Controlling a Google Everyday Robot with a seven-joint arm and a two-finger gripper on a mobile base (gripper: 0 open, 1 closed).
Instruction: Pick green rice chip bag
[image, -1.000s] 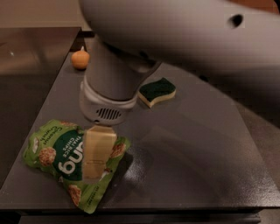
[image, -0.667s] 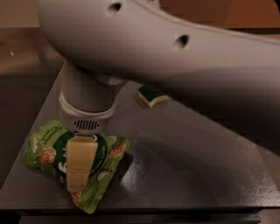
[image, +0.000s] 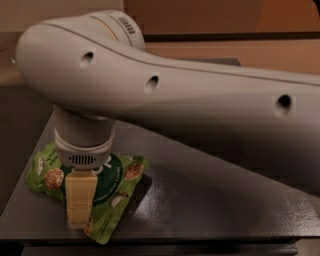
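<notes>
The green rice chip bag (image: 119, 181) lies flat on the near left corner of the dark grey table (image: 215, 200). It is light green with a dark green circle and round chip pictures. My gripper (image: 79, 216) hangs at a slight tilt from the wide white arm (image: 165, 95) and sits on the left half of the bag, covering its middle. The gripper's cream tip reaches close to the bag's near edge. Most of the bag's lettering is hidden under the wrist.
The table's front edge (image: 160, 239) runs just below the bag and its left edge is close beside it. The white arm fills the upper part of the view and hides the back of the table. Bare tabletop lies to the bag's right.
The arm has swung across and lower over the table, hiding the sponge and the orange object seen earlier. The gripper has shifted left over the bag. The bag lies where it was.
</notes>
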